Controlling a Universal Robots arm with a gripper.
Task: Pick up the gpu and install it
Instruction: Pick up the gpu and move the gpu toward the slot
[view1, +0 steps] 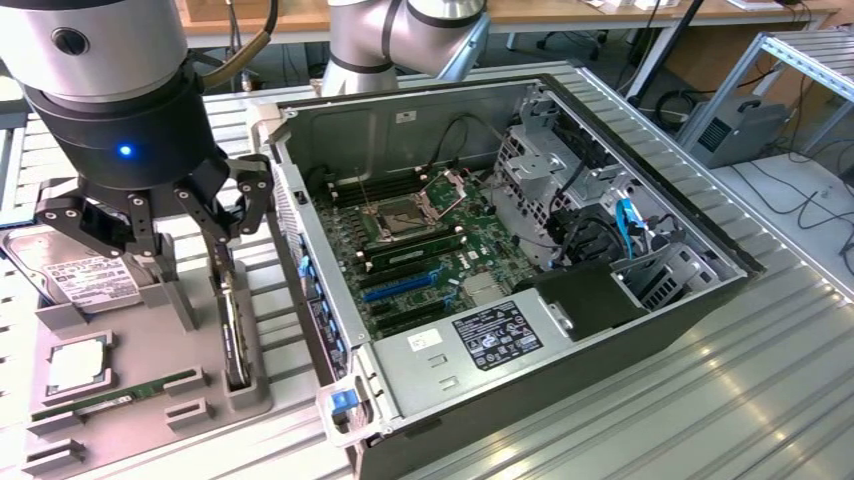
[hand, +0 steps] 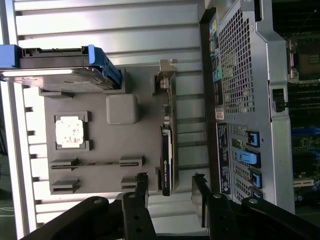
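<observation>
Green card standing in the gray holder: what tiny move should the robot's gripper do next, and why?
Probably lower straight down a little. The open gripper hangs over the card, a finger on either side of its thin edge, gripping nothing. Lowering would bring the card between the fingers.

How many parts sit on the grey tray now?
4: hard drive at the far end, processor next, memory stick nearest, graphics card on edge beside the case.
</observation>
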